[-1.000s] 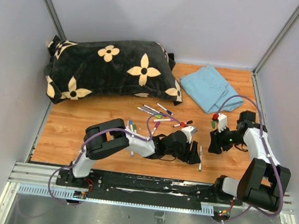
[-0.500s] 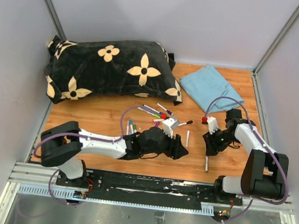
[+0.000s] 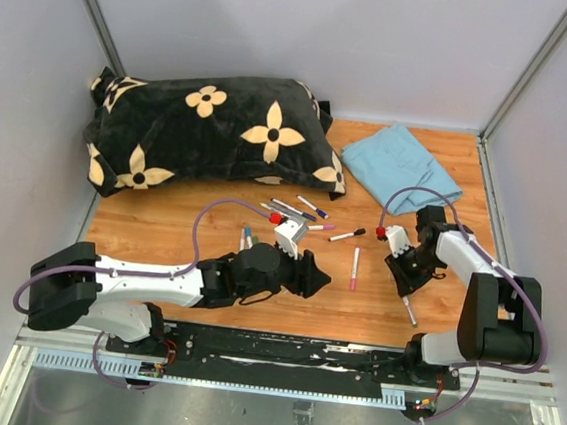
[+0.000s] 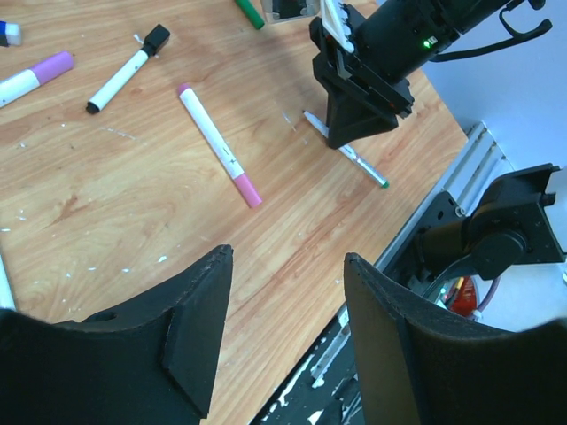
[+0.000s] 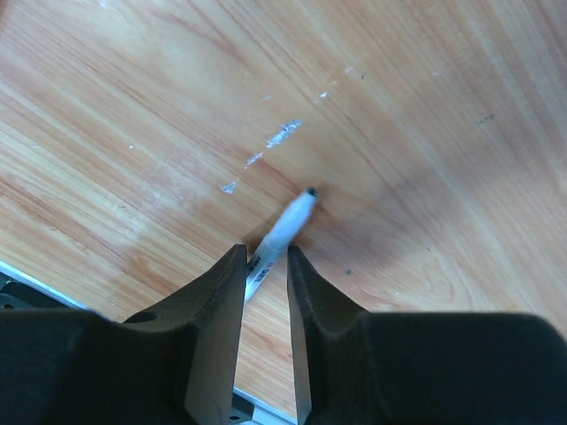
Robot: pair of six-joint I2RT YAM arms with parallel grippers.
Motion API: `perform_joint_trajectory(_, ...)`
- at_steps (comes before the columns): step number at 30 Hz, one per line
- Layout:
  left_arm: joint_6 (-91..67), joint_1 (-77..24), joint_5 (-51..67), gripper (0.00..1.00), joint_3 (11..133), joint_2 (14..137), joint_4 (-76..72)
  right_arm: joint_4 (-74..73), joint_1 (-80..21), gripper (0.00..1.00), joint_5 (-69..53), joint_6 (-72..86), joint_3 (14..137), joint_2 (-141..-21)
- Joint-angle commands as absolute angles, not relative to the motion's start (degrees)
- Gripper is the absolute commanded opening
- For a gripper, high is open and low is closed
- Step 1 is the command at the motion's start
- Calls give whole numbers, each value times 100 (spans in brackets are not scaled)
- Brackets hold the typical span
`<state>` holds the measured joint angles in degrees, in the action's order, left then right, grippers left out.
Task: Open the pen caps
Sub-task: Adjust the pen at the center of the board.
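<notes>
The pen caps [image 4: 248,190] sit on pens scattered mid-table [image 3: 161,231]. One pen [image 5: 285,223] lies between the right gripper's [image 5: 265,254] narrowed jaws; whether they grip it, I cannot tell. The left gripper [image 4: 288,258] gapes empty. An off-centre pinch could flick the pen away.

The pen [image 5: 285,226] (blurred) is half hidden inside the right gripper [image 5: 266,257]

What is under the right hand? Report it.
Under the right hand a white pen sticks out between its fingers, its dark tip at the wooden table. The fingers hide its rear end, so whether it is gripped cannot be judged.
</notes>
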<state>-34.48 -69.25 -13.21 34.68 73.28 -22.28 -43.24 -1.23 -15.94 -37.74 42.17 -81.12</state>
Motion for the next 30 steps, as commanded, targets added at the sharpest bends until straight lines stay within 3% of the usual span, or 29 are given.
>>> perform_joint_trajectory(1,-3357,-6979,-1570,58,3400,7164,-2155,-4319,-272,24,-1125,-3618,4141,-8221)
perform_joint_trajectory(8,-3392,-6979,-1589,58,3306,7089,-2155,-3913,2,2,-417,-3391,4131,-8234)
perform_joint_trajectory(21,-3349,-6982,-1673,58,3196,6856,-2153,-4231,763,1,-1469,-2627,5095,-9074)
perform_joint_trajectory(30,-3340,-6981,-1781,59,3063,6637,-2201,-4749,773,1,-2264,-1867,5956,-9725)
